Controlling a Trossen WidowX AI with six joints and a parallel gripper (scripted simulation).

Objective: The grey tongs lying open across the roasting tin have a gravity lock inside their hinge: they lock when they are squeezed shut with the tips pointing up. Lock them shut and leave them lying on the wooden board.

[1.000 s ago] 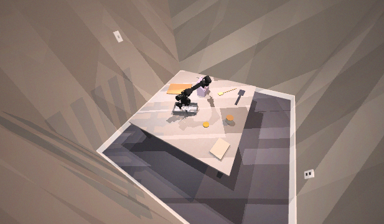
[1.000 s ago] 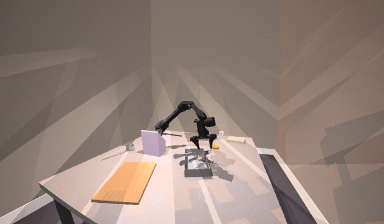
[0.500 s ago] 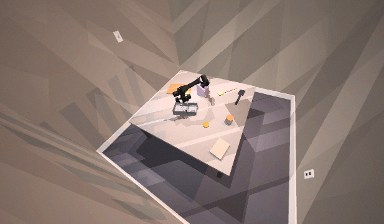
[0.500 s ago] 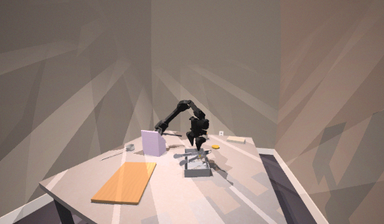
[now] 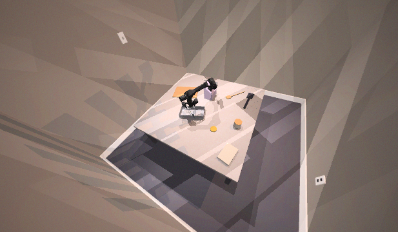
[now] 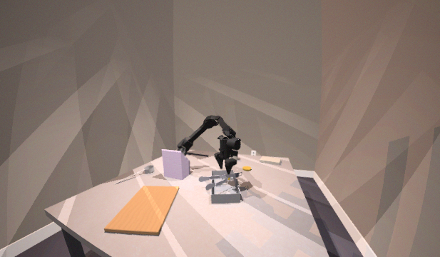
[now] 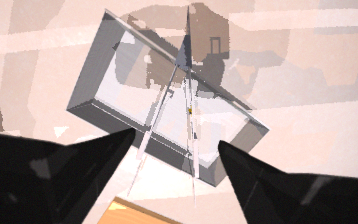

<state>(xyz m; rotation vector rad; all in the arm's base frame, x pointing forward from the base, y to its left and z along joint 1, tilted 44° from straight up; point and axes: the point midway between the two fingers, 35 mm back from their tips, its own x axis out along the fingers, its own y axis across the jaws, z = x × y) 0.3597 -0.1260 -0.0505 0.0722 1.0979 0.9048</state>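
The grey tongs [image 6: 210, 186] [image 7: 184, 57] lie open across the roasting tin [image 6: 225, 198] [image 7: 85, 67] [image 5: 192, 118]. Their two arms spread from the hinge at the tin's far side in the wrist view, and their wide ends stick out over the side nearer the board. My gripper [image 6: 224, 170] [image 7: 177, 138] is open and empty, pointing down above the tongs. In the wrist view both arms of the tongs show between its fingertips, below them. The wooden board [image 5: 182, 91] [image 6: 145, 210] [image 7: 130, 214] lies flat beside the tin with nothing on it.
A lilac block [image 5: 209, 94] [image 6: 175, 164] stands upright near the arm's base. A yellow disc [image 5: 213, 129] [image 6: 247, 168], an orange-topped cylinder [image 5: 237, 124], a cream slab [image 5: 228, 154] [image 6: 270, 160], an orange long-handled utensil [image 5: 228, 96] and a black one [image 5: 247, 102] lie farther off.
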